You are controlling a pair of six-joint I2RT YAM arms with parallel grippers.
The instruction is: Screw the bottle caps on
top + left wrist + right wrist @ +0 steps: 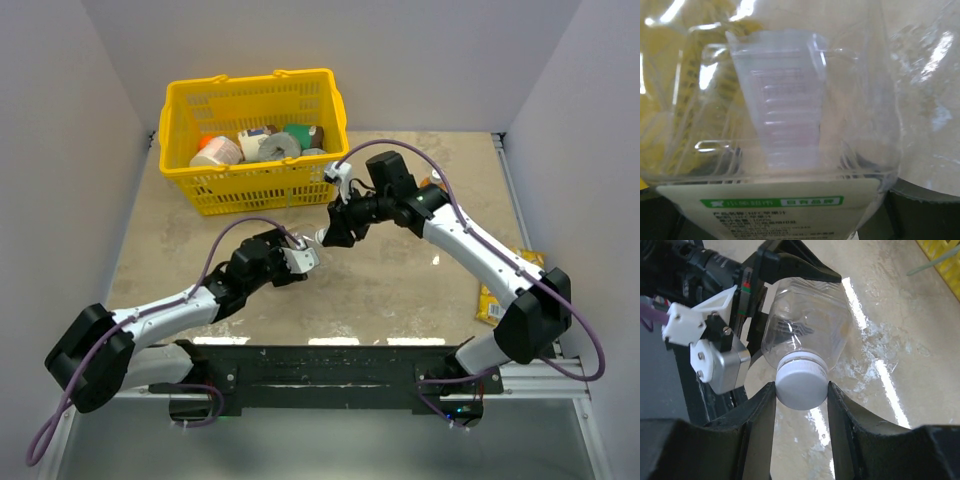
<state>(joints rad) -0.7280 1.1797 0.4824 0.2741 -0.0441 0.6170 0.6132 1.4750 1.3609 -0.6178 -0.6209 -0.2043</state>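
Observation:
My left gripper (306, 257) is shut on the clear ribbed bottle (318, 243) and holds it tilted above the table. The bottle fills the left wrist view (790, 110), its white label with a green stripe (775, 210) at the bottom. My right gripper (333, 232) is shut on a white cap (801, 385), which sits on the neck of the clear bottle (807, 325). Its two black fingers (760, 410) press on the cap's sides. The other cap is on the orange bottle behind the right arm.
A yellow basket (255, 190) with several items stands at the back left of the table. A yellow snack packet (497, 295) lies by the right wall, next to the right arm. White walls close in both sides.

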